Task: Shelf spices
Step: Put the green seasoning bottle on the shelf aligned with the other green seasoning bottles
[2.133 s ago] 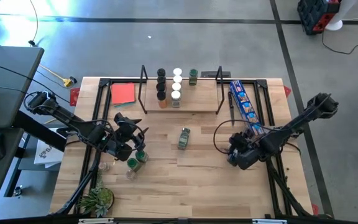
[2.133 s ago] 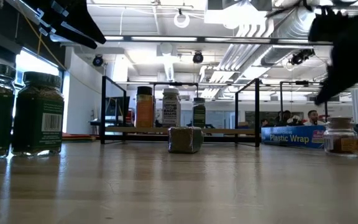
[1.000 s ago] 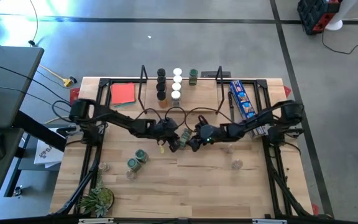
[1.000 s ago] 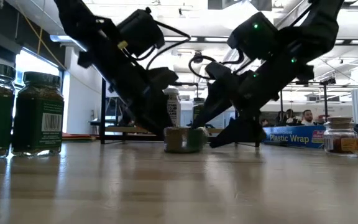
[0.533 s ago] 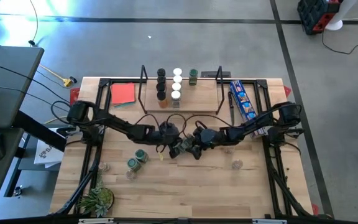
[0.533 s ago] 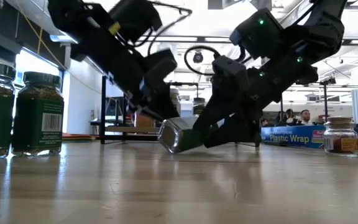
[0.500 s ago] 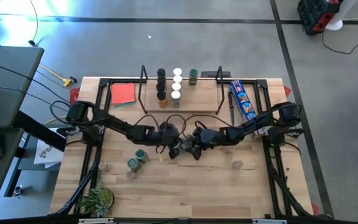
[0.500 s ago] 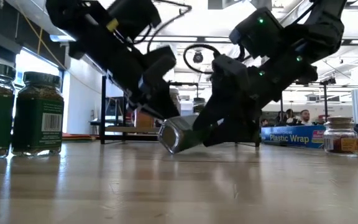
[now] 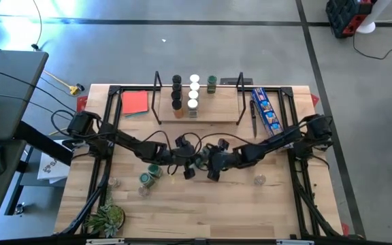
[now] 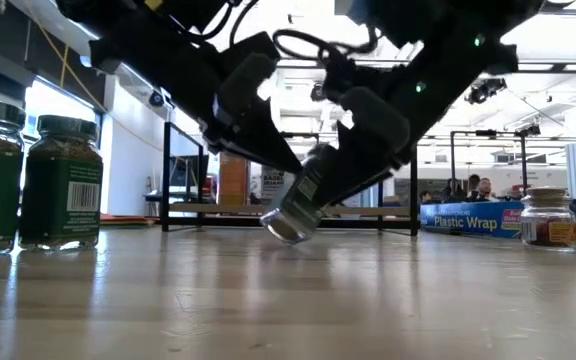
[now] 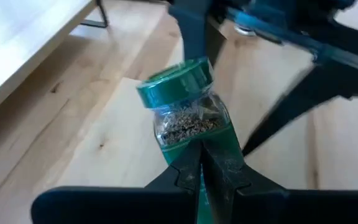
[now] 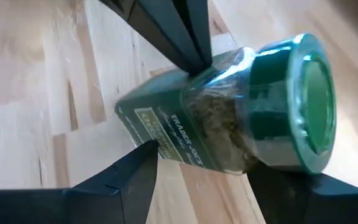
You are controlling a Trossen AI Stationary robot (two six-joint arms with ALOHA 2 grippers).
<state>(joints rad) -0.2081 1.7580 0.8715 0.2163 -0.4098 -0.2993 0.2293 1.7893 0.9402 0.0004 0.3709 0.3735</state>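
A spice jar (image 12: 216, 124) with a green lid (image 11: 174, 81) stands slanted at the table's middle (image 9: 198, 160). Its lid end is up and far, and its glass bottom (image 10: 286, 226) is low near the wood. My left gripper (image 11: 202, 152) is shut, with its tips against the jar. My right gripper (image 12: 216, 163) has the jar between its fingers. The shelf (image 9: 203, 114) at the far edge carries several jars (image 9: 193, 92), standing upright on its board. My left gripper presses its shut fingertips (image 11: 199, 163) against the jar's side (image 12: 199, 70), just below the glass shoulder. It comes slanting down from the table's left. My right gripper pinches the jar's body between its two fingers, one on the label side (image 12: 146, 138), the other beneath the shoulder near the lid. The fingers come slanting down from the table's right, across the jar. The jar is tilted; whether its bottom touches the table I cannot tell.
Two green-lidded jars (image 9: 150, 174) stand at the near left, close to the low camera (image 10: 60, 180). A clear jar (image 9: 259, 180) stands at the right. A blue packet (image 9: 265, 109) and a red square (image 9: 135, 102) flank the shelf. A plant (image 9: 106, 219) sits at the near-left corner.
Both grippers have gone well inward toward the table's middle, coming together at the jar. The jar, which lay flat on the wood, has tipped up: its lid end has risen between the grippers, while its glass bottom has stayed low.
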